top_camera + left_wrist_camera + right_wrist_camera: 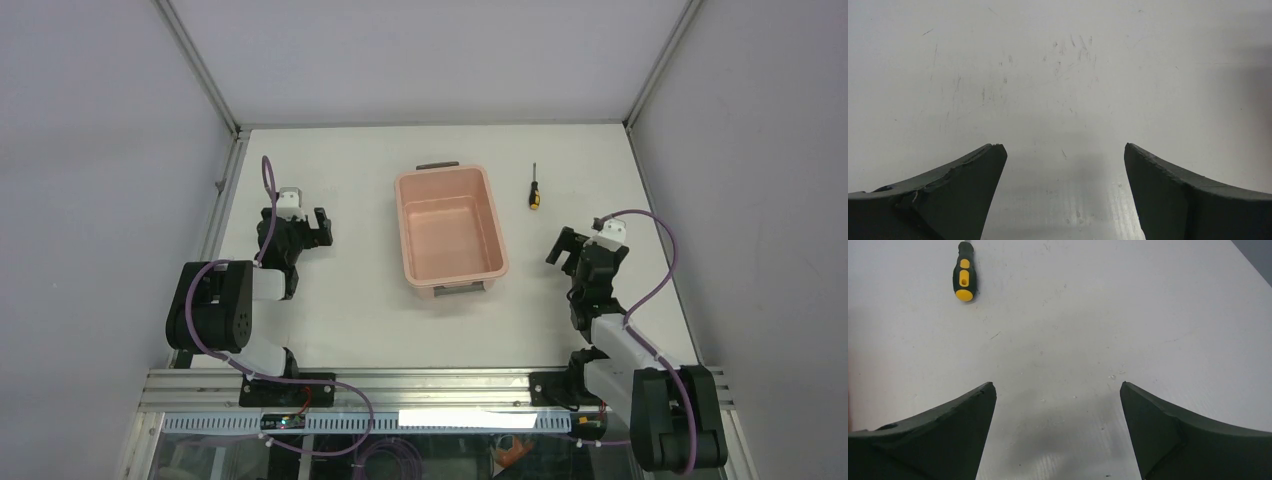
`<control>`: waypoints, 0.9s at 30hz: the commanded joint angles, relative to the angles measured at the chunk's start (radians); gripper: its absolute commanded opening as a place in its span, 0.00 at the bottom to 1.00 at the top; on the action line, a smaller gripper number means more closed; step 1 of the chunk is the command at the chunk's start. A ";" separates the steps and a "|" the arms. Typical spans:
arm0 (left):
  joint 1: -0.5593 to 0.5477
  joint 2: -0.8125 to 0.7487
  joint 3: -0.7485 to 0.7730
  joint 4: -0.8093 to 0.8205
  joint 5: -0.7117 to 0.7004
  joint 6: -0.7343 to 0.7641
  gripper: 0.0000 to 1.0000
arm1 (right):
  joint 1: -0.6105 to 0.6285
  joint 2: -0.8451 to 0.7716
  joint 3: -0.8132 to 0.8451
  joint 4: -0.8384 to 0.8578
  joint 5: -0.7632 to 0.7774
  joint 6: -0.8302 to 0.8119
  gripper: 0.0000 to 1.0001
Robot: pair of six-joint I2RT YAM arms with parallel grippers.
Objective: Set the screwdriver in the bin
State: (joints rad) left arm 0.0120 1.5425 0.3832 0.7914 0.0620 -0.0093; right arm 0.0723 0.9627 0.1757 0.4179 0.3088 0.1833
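While both arms are being held low over the white table (pixel 350 310), the screwdriver (pixel 535 188) is being seen lying flat on the tabletop. It is outside the bin (pixel 450 225), near its far right corner but apart from it. Its handle is being pointed toward the arms, its thin shaft away from them. The bin is being seen upright near the table's middle, long sides running front to back, with a dark handle at each short end.

The right gripper (pixel 582 238) is being held with jaws spread wide over bare table, on the near side of the screwdriver and not touching it. From the right wrist camera, the screwdriver's (pixel 964 275) yellow and black handle is being shown at upper left, well ahead of the right gripper (pixel 1058 387) and off to its left. The shaft is being cut off by the frame edge.

The left gripper (pixel 295 224) is being held left of the bin, apart from it, jaws likewise spread wide. From its wrist camera, only scratched tabletop is being shown between the fingers (pixel 968 180) of the left gripper (pixel 1063 150).
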 commanded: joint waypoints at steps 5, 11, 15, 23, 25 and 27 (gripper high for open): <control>-0.009 -0.035 -0.006 0.025 0.023 -0.009 1.00 | -0.008 -0.028 0.017 0.077 0.002 0.020 0.99; -0.009 -0.035 -0.006 0.025 0.022 -0.009 1.00 | -0.009 -0.046 0.030 0.058 -0.024 0.013 0.99; -0.009 -0.035 -0.006 0.025 0.023 -0.009 1.00 | -0.009 -0.099 0.206 -0.195 -0.048 0.009 0.99; -0.009 -0.035 -0.006 0.024 0.022 -0.009 1.00 | -0.009 0.178 0.981 -1.091 -0.142 0.018 0.99; -0.009 -0.035 -0.006 0.024 0.022 -0.009 1.00 | -0.008 0.277 1.143 -1.239 -0.217 0.017 0.99; -0.009 -0.035 -0.006 0.024 0.023 -0.009 1.00 | -0.008 0.395 1.250 -1.298 -0.291 0.007 0.99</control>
State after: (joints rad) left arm 0.0120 1.5425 0.3832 0.7914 0.0620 -0.0097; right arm 0.0669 1.1946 1.2793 -0.5045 0.1772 0.1898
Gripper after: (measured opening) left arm 0.995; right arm 0.990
